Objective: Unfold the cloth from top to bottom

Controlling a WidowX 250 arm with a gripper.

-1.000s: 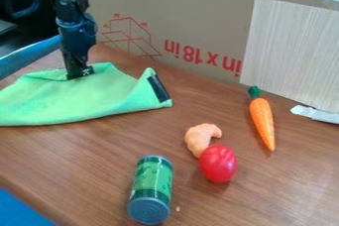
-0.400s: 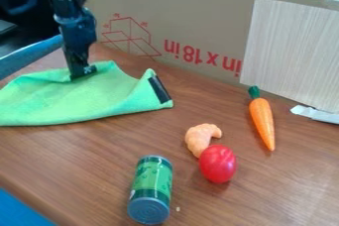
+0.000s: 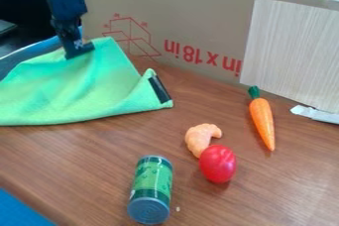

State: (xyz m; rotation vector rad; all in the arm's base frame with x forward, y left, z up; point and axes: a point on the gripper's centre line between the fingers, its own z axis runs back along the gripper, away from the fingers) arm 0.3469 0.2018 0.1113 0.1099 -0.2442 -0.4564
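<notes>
Gripper (image 3: 79,50), black, two-fingered: closed, clamping the far edge of the green fabric cloth (image 3: 86,88). Cloth position: left side of the brown wood-grain table (image 3: 73,163), far edge raised at the gripper. Green-labelled cylindrical can (image 3: 151,188): on the same table, nearer the camera, apart from the cloth.
</notes>
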